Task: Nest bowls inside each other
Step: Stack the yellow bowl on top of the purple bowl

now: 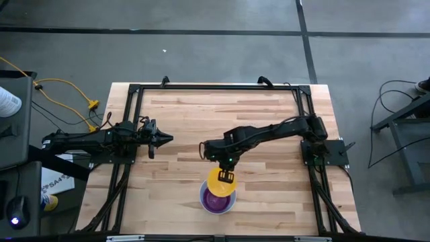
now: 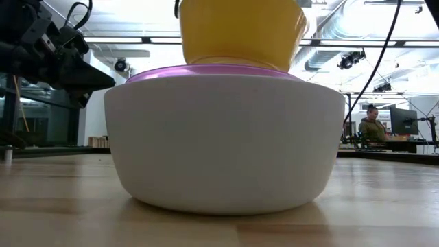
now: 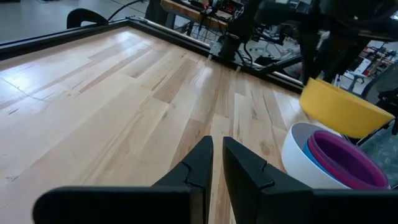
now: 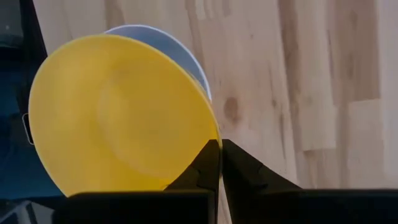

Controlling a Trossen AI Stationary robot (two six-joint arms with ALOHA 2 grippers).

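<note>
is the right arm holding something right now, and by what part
Yes. The right gripper is shut on the rim of the yellow bowl, holding it just above the white bowl with the purple bowl nested inside. The left gripper holds nothing.

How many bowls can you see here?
4: a white bowl on the table, blue and purple nested inside, a yellow bowl held above by the right gripper. Another may be hidden.

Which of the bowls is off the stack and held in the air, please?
The yellow bowl: the right claw holds it by the rim above the white bowl, where the purple bowl already sits nested.
</note>
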